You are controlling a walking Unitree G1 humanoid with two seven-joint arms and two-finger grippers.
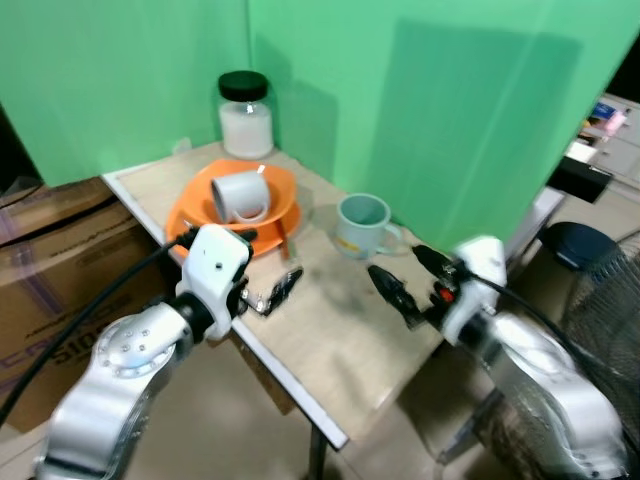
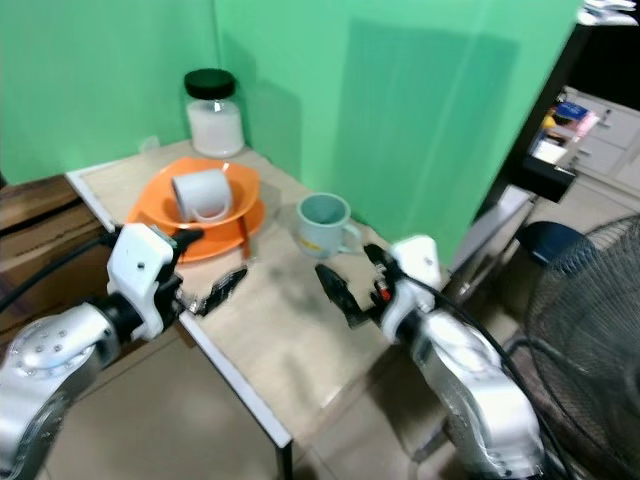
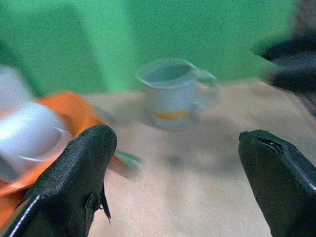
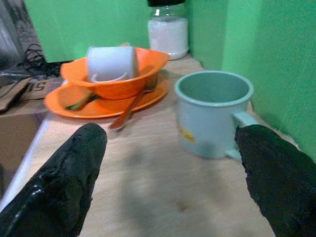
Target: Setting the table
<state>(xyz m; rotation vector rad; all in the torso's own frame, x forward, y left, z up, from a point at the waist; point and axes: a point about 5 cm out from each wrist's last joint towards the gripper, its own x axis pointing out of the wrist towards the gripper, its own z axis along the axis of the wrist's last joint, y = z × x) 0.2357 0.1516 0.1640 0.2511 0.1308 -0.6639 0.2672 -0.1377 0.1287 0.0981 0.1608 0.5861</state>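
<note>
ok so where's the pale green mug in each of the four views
Left eye view: pale green mug right of centre, beside the orange bowl.
Right eye view: the mug sits near centre, right of the bowl.
Left wrist view: blurred, upper middle, between the black fingers.
Right wrist view: large, right of centre.
Shared landmark: the orange bowl holding a white cup.

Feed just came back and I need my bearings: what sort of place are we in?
Probably a staged recording corner, not a lived-in dining room: a green backdrop hangs behind a small table bearing an orange bowl, a pale mug and a jar, with cardboard boxes and a fan beside it.
</note>
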